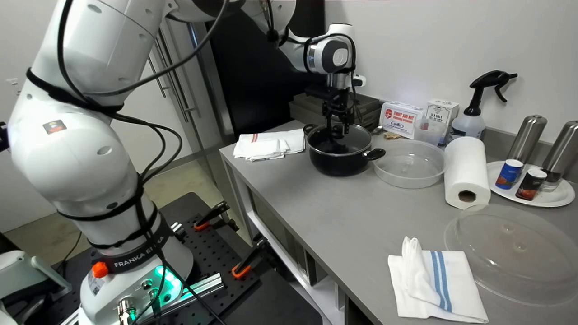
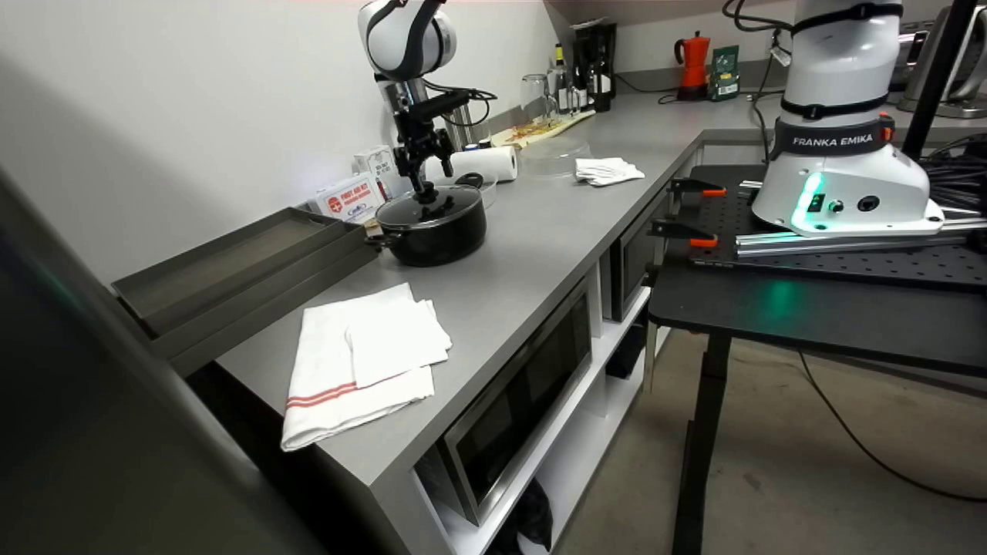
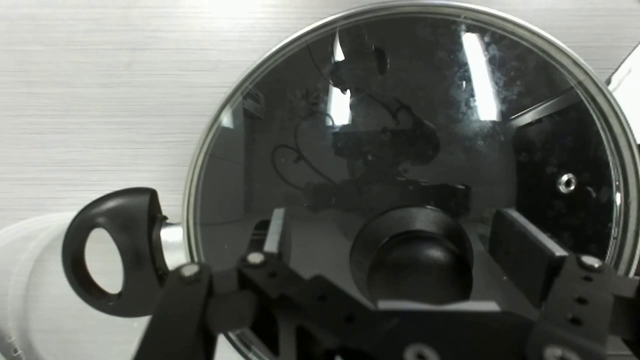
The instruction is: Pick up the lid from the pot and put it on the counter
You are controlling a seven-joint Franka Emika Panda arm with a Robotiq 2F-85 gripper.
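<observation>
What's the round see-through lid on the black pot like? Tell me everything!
The round, clear, glass-looking lid has a thin silvery rim, a rounded black knob in its middle and a small silvery ring, perhaps a vent, near its edge. It's shiny, with reflections and pale smudges. It sits level on the low, round black pot. In the wrist view, the black, metal-looking gripper is open, with a gap either side of the knob.

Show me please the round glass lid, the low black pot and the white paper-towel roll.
Round glass lid (image 3: 412,172): in the wrist view, glass pane.
Low black pot (image 2: 442,243): in an exterior view, outer wall.
White paper-towel roll (image 1: 467,168): in an exterior view, curved side.
</observation>
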